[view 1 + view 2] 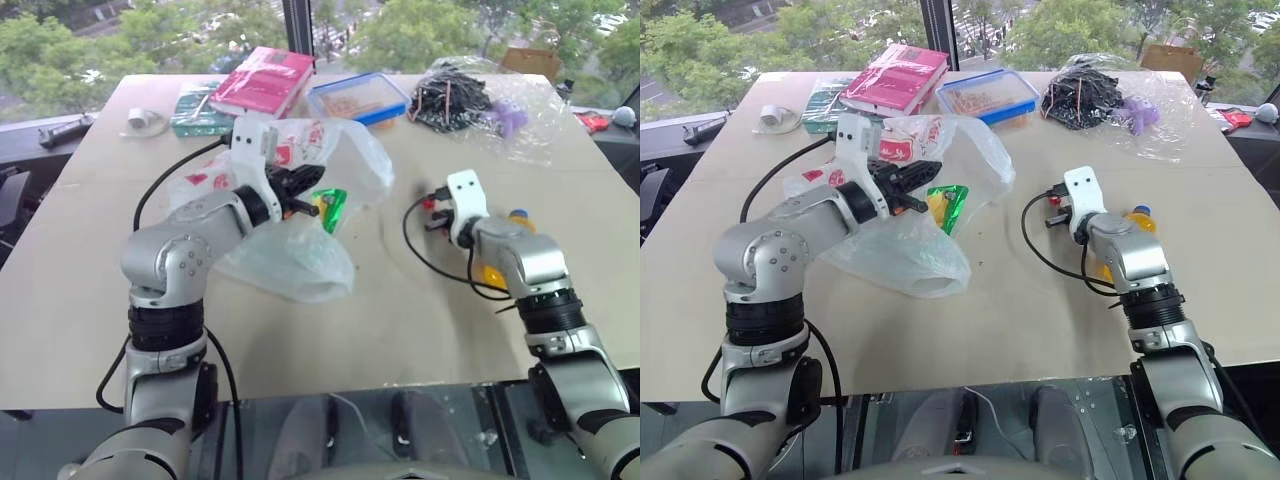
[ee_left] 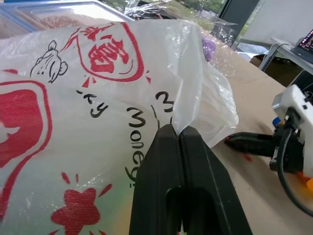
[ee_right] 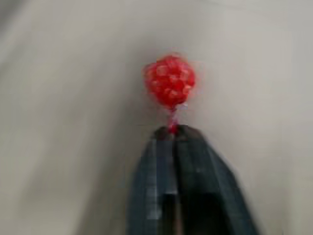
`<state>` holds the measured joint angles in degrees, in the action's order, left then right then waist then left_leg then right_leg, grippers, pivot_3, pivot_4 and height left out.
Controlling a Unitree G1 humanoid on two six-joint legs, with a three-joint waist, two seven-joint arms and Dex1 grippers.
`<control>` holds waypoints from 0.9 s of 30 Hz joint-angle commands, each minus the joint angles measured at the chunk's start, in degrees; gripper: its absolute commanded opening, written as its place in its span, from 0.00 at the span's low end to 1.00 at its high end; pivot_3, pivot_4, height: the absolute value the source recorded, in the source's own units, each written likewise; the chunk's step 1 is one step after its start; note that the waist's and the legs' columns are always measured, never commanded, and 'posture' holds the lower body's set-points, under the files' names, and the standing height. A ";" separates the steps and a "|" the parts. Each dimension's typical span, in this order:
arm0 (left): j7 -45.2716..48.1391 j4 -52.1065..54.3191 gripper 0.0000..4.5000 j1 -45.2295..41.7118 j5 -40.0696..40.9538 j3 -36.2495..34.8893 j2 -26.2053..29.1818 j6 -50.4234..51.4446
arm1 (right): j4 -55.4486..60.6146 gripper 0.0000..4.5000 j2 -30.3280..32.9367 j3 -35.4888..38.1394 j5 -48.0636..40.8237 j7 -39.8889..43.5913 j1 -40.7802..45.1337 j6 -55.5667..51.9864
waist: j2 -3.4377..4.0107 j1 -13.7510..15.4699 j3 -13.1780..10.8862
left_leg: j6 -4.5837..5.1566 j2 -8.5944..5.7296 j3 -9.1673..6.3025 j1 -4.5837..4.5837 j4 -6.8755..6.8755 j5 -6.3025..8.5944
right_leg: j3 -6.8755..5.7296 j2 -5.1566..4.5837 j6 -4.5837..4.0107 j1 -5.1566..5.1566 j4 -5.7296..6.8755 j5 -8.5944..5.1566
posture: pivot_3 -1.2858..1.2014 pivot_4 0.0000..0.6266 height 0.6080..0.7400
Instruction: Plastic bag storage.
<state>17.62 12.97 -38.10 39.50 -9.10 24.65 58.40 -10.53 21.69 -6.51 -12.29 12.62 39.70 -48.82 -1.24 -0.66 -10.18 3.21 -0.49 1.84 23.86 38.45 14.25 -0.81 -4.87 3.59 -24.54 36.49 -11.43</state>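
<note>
L gripper (image 2: 178, 131) pinched on plastic bag (image 1: 330, 160) mid-table (image 1: 970, 330), R gripper (image 3: 172, 129) clamped on small red ball's (image 3: 169, 81) stem (nearer table's right edge).

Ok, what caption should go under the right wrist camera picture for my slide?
Right gripper, shut, pinches the stalk of a small red berry-like ball at the table top.
</note>
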 commanded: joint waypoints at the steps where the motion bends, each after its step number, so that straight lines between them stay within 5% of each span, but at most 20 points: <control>1: 0.01 2.55 0.00 -0.67 0.20 -1.27 0.15 -1.10 | 7.17 0.00 1.22 0.42 0.44 2.65 -2.54 0.77 | 0.00 -0.01 0.00 | 0.00 0.01 0.00 0.00 -0.02 0.00 | 0.00 0.01 0.00 -0.01 0.00 0.00 | 0.52 0.24 1.00; 7: 0.64 2.58 0.00 -0.79 0.95 -1.98 0.65 -0.80 | 30.88 0.00 -0.07 3.49 -14.07 11.46 -5.61 -11.11 | 0.02 -0.31 -0.01 | 0.00 0.06 0.01 0.06 -0.03 0.00 | 0.01 0.03 0.01 -0.06 -0.04 0.00 | 0.52 0.24 1.00; 11: 3.23 4.18 0.00 -0.63 3.27 -2.50 2.07 0.34 | 31.85 0.00 -5.74 2.20 -15.82 9.07 -0.31 -14.41 | 0.01 -0.36 -0.01 | 0.00 0.16 0.01 -0.01 -0.01 0.01 | 0.02 0.12 0.00 -0.06 0.04 0.00 | 0.52 0.24 1.00; 20: 5.64 7.38 0.00 0.04 8.09 -5.57 5.19 1.39 | -3.11 0.00 -14.01 -8.30 -1.86 10.11 15.20 6.15 | 0.01 -0.10 -0.01 | -0.02 0.03 0.01 -0.02 0.03 -0.01 | 0.01 0.06 -0.01 -0.06 0.08 -0.01 | 0.52 0.24 1.00; 27: 3.72 9.67 0.00 2.94 8.46 -4.99 4.62 1.45 | -34.40 0.00 -23.97 -5.89 3.59 12.37 29.05 33.57 | 0.02 -1.26 -0.02 | -0.06 0.04 0.05 0.00 -0.14 -0.01 | 0.05 0.07 -0.02 -0.16 -0.02 0.00 | 0.52 0.24 1.00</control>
<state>21.49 19.97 -35.58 46.98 -13.96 29.30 59.72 -41.33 -0.32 -14.61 -8.84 24.26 64.88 -22.58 -1.22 -1.92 -10.20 3.15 -0.44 1.88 23.87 38.29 14.23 -0.77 -4.80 3.57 -24.70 36.45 -11.43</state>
